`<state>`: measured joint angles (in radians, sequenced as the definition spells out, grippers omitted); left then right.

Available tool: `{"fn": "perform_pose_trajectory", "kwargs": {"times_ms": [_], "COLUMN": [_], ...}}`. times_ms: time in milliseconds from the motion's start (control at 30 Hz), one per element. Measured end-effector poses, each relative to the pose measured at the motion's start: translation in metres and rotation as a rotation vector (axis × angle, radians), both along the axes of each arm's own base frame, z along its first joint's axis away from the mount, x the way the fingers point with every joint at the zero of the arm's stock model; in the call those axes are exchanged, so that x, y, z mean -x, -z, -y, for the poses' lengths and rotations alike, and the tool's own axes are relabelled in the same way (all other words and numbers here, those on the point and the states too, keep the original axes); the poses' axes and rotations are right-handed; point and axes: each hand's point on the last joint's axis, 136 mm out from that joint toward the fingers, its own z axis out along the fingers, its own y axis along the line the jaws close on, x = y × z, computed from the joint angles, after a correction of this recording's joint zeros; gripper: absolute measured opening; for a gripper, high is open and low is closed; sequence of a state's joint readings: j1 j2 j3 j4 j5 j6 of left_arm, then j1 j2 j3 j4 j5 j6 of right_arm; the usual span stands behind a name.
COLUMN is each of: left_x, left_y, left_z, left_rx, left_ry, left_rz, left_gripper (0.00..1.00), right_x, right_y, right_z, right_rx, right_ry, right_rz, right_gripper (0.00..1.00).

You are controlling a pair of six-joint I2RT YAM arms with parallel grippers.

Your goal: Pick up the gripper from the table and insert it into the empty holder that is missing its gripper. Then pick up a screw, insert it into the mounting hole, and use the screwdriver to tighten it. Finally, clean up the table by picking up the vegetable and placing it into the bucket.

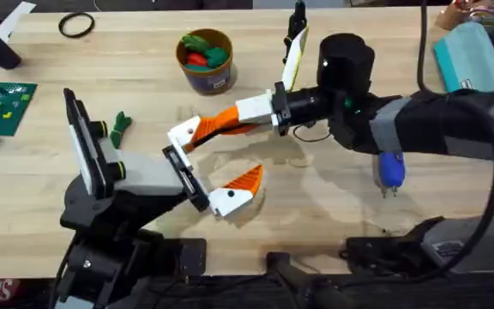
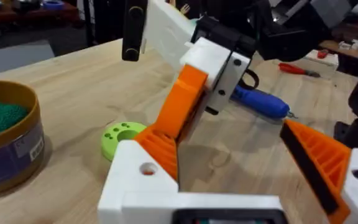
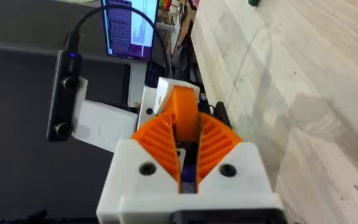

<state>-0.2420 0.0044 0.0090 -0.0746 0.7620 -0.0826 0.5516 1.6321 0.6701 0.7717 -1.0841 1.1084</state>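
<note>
Evidently the loose gripper finger (image 1: 191, 130) sits clamped in the right gripper (image 1: 243, 116), its white base meeting the holder (image 1: 177, 154) of the wide-open left gripper (image 1: 230, 154). Seating it well likely means pushing straight along the holder, without twisting, and keeping the pinch until it is home.

Table layout, overhead.
The bucket (image 1: 205, 61) stands at the table's (image 1: 144, 112) far middle; the screwdriver (image 1: 390, 171) lies toward the right.

only a few letters on the red label at the overhead view's bottom left can be read; the bucket (image 1: 205, 58) label is too small to make out
</note>
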Motion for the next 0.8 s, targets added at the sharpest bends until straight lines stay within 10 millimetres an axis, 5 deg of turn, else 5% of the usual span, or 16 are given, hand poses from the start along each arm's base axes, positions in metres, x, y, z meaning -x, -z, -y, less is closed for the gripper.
{"fn": "perform_pose_trajectory", "kwargs": {"times_ms": [533, 800], "left_x": [0.016, 0.019], "left_y": [0.0, 0.0], "left_z": [0.01, 0.011], "left_rx": [0.005, 0.006], "left_ry": [0.106, 0.125], "left_rz": [-0.006, -0.008], "left_gripper": [0.986, 0.986], "right_x": [-0.002, -0.003], "right_y": [0.001, 0.001], "right_z": [-0.005, -0.005], "right_rx": [0.008, 0.009], "right_ry": [0.027, 0.033], "right_rz": [0.012, 0.012], "right_gripper": [0.266, 0.612]}}
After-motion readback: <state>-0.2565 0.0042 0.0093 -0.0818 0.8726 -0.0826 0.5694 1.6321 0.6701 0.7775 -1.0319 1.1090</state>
